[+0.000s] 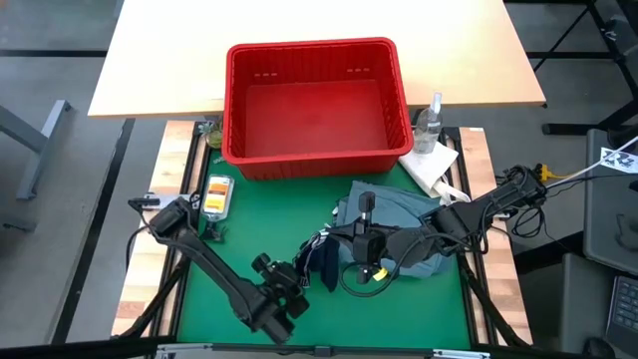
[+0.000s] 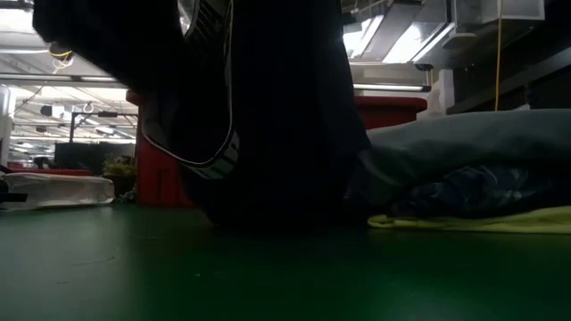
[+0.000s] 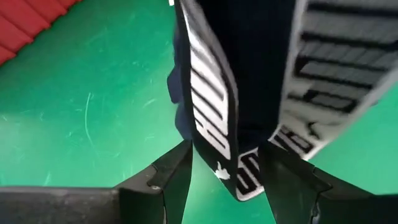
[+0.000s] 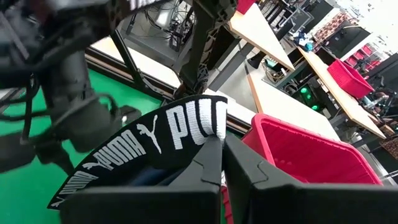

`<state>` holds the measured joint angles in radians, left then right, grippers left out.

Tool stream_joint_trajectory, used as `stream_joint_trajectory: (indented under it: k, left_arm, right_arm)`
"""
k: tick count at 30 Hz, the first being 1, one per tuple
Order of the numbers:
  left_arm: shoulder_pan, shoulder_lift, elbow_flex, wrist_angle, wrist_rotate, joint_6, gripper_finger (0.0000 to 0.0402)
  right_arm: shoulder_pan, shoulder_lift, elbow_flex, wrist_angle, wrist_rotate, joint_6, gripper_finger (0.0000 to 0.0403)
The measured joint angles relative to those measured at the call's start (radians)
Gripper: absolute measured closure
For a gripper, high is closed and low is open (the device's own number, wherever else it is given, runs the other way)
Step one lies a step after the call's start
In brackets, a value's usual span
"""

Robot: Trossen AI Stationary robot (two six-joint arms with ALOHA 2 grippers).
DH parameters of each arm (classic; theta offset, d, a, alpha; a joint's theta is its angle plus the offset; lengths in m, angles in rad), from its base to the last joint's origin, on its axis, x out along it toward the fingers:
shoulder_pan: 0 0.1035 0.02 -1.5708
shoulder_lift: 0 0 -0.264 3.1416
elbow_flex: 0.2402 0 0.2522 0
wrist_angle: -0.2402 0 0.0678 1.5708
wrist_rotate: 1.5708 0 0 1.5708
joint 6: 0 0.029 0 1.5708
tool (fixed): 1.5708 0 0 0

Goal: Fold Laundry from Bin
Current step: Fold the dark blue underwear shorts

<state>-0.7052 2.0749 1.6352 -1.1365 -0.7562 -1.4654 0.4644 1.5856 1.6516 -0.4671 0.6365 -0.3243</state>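
A dark navy garment with a white lettered waistband hangs over the green mat, and my right gripper is shut on it. My left gripper is open near the table's front edge, its fingers standing on either side of the waistband's hanging end. To the right, a grey-blue garment lies heaped over a plaid one and a yellow one. The red bin stands at the far side of the mat. My right gripper pinches the white waistband at its edge between its two fingers, coming roughly level from the table's right. The garment hangs slack below the fingers, and its lower end reaches down to the mat. My left gripper: I cannot tell whether either finger touches the waistband.
A clear spray bottle and a white paper towel sit right of the bin. A small yellow-orange object lies at the mat's left edge. Bare green mat shows left of the hanging garment.
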Motion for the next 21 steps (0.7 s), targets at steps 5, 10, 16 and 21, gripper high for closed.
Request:
stream_joint_trajectory:
  k: [5,10,16,21]
  left_arm:
    - [0.015,0.062,0.000,-0.005,0.023,0.012,0.0226]
    - [0.020,0.059,0.000,-0.041,0.105,0.126,0.0280]
    - [0.009,0.011,0.000,-0.140,0.191,0.228,0.0391]
    - [-0.014,-0.081,0.000,-0.277,0.201,0.245,0.0398]
  right_arm:
    - [0.000,0.000,0.000,0.001,0.000,0.000,0.0398]
    - [0.000,0.000,0.000,0.001,0.000,-0.003,0.0398]
    - [0.000,0.000,0.014,0.004,0.000,-0.025,0.0398]
    - [0.000,-0.001,0.053,-0.009,0.003,-0.068,0.0398]
